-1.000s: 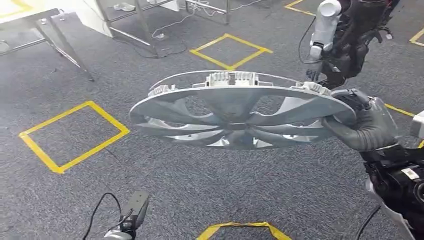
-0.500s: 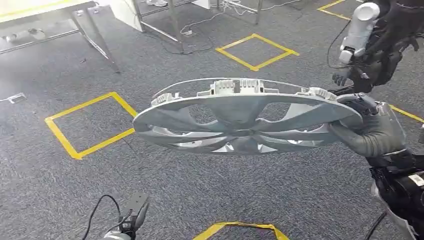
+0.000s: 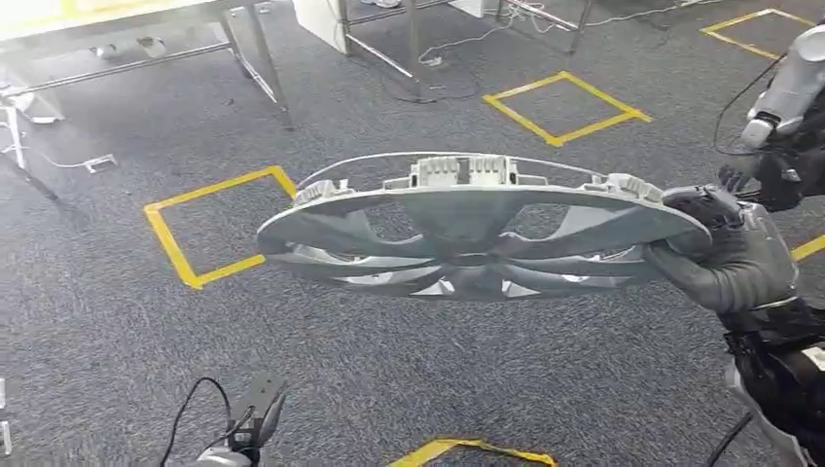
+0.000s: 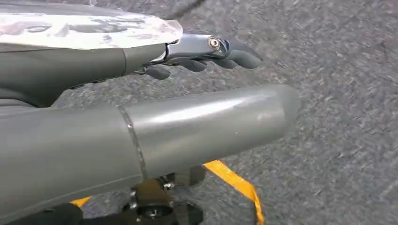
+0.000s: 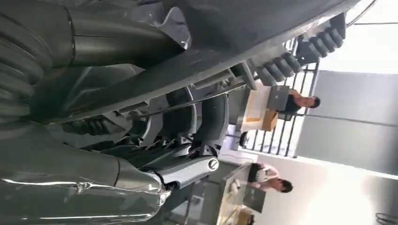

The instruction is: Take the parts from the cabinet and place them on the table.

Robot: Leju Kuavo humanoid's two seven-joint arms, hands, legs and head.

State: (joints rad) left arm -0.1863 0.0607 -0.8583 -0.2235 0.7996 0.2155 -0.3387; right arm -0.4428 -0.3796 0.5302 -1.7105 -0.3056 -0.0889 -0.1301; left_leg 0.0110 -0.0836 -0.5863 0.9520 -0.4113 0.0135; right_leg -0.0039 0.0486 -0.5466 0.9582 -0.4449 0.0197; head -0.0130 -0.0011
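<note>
A large silver wheel cover (image 3: 467, 229) hangs level above the grey carpet, spokes and white rim clips showing. My right hand (image 3: 725, 258) grips its right rim. The right wrist view is close up on that hand (image 5: 94, 140) under the cover's dark underside (image 5: 244, 18). My left hand (image 4: 141, 136) hangs over the carpet with its fingers (image 4: 211, 51) stretched out apart from the thumb, holding nothing.
Yellow tape squares (image 3: 209, 224) (image 3: 567, 102) mark the carpet, with another strip (image 3: 467, 449) near my feet. Metal table legs (image 3: 258, 53) stand at the far left. Another robot (image 3: 788, 117) stands at the right edge. People sit at desks (image 5: 277, 185).
The whole floor scene has slid to the right, so the camera has turned. The wheel cover stays held in my right hand at the same height.
</note>
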